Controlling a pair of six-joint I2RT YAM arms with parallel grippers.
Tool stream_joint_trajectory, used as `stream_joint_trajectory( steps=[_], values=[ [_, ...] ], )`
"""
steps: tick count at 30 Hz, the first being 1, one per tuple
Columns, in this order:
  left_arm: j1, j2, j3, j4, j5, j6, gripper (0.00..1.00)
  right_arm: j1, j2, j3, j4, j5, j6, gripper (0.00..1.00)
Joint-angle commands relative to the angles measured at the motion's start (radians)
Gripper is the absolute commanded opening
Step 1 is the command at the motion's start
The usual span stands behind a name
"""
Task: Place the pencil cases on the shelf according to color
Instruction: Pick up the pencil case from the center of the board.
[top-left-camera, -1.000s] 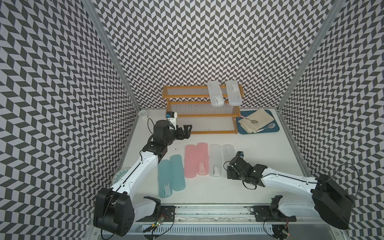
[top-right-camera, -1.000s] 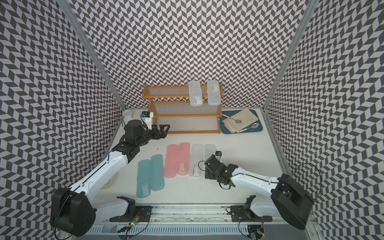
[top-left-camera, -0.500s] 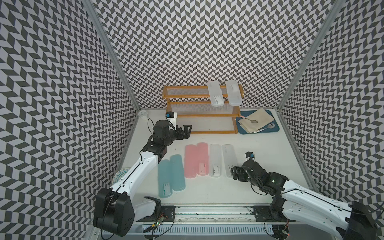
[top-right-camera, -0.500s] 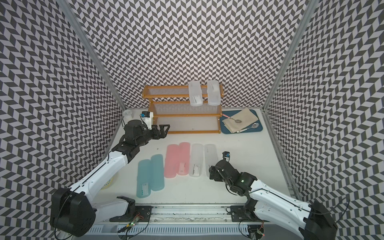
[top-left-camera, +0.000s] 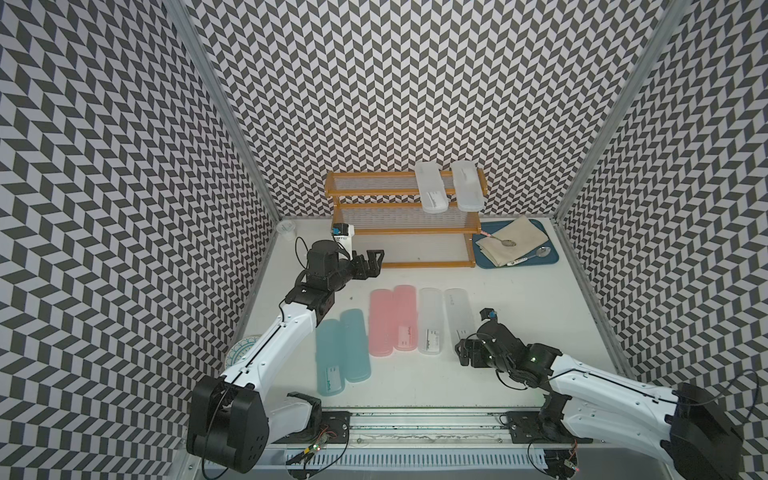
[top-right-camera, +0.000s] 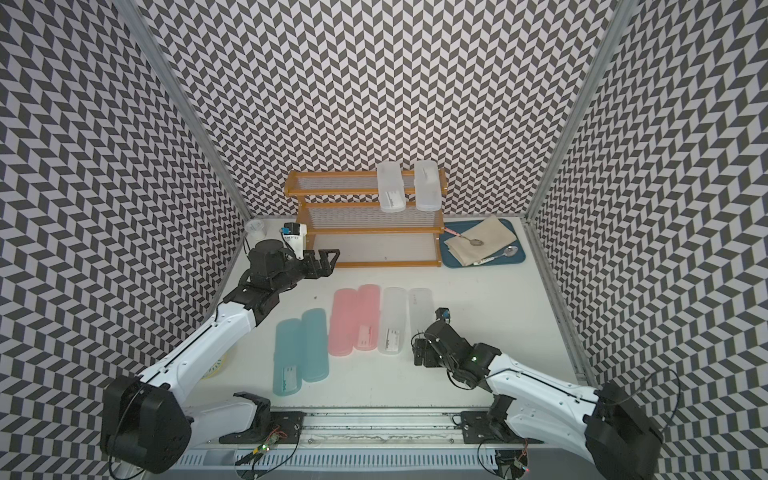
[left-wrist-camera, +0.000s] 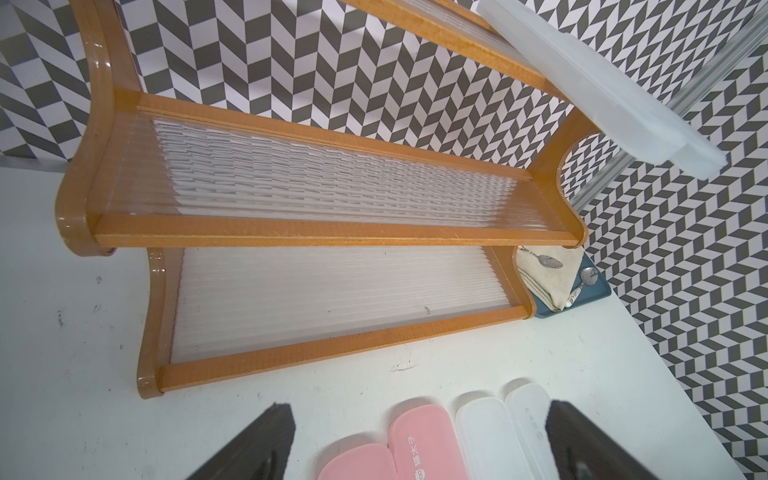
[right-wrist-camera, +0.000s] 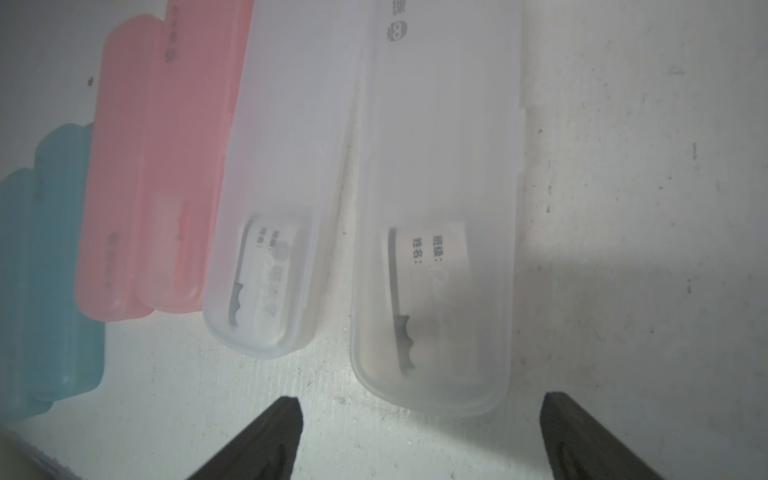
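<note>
The orange-brown shelf stands at the back, with two frosted white pencil cases across its top tier. On the table lie two teal cases, two pink cases and two white cases. My left gripper hovers open by the shelf's lower left corner, holding nothing. My right gripper is open at the near end of the rightmost white case, which lies just beyond its fingertips.
A blue tray with beige cloth and spoons sits right of the shelf. A small clear cup stands in the back left corner. A patterned plate lies under the left arm. A metal rail runs along the front edge.
The right arm has shifted and its gripper has drawn back a little toward the front edge, with the jaws widening. The left arm has not moved.
</note>
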Motion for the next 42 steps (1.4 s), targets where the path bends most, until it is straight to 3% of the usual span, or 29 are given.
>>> stream_joint_trajectory(
  steps=[1, 7, 15, 24, 34, 42],
  values=[
    [0.002, -0.002, 0.027, -0.010, -0.005, 0.016, 1.00, 0.001, 0.051, 0.060, 0.045, 0.016, -0.045, 0.94],
    [0.003, 0.013, 0.040, -0.017, 0.024, 0.003, 0.99, 0.002, 0.176, 0.144, -0.048, 0.088, -0.076, 0.94],
    [0.003, 0.022, 0.050, -0.050, 0.003, 0.002, 1.00, 0.002, 0.225, 0.140, -0.024, 0.063, -0.064, 0.93],
    [-0.040, 0.108, 0.167, -0.419, 0.050, -0.011, 0.99, 0.001, 0.269, 0.151, -0.042, 0.045, -0.075, 0.93],
    [-0.075, 0.046, -0.054, -0.268, 0.035, -0.059, 1.00, 0.002, 0.311, 0.167, -0.032, 0.042, -0.059, 0.93],
    [-0.073, 0.021, -0.044, -0.289, -0.043, -0.038, 0.99, 0.002, 0.350, 0.150, 0.012, 0.035, -0.051, 0.92]
  ],
)
